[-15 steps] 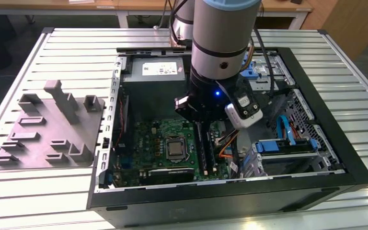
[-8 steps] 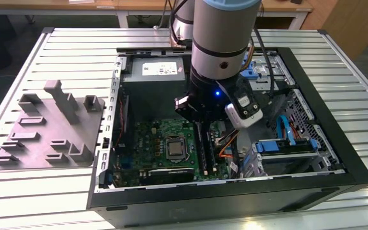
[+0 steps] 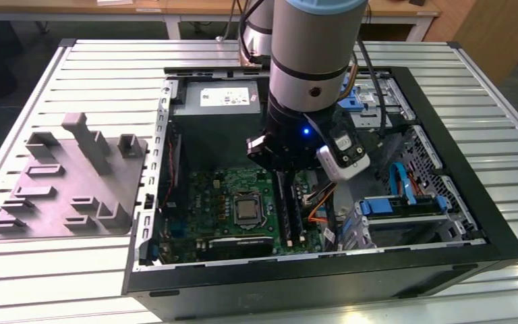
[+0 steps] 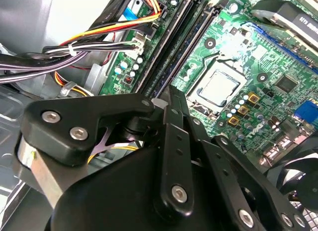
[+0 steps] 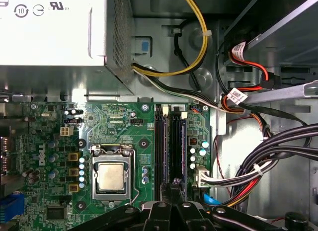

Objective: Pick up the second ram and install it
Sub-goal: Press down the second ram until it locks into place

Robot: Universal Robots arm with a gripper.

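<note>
Bluish edging shows along 1 of the 2 long black slots (image 5: 159, 151) on the green board (image 5: 119, 121), and I take that strip to be the second ram (image 5: 177, 141), standing on edge in the slot farther from the processor socket (image 5: 112, 176); I can't be sure it isn't the first stick. My hand (image 5: 174, 184) hangs inside the open computer case (image 3: 448, 155) on the table (image 3: 106, 67), its tip over the middle of that same slot, so the stick runs out to both sides of the hand along the slot's length. I judge this to be the install step, at or close to seating. It calls for the stick to stay square in the slot and for pressure straight down. In the second wrist view my hand (image 4: 169, 99) sits just above the slots, and it is shut, but I cannot tell whether it grips anything.
</note>
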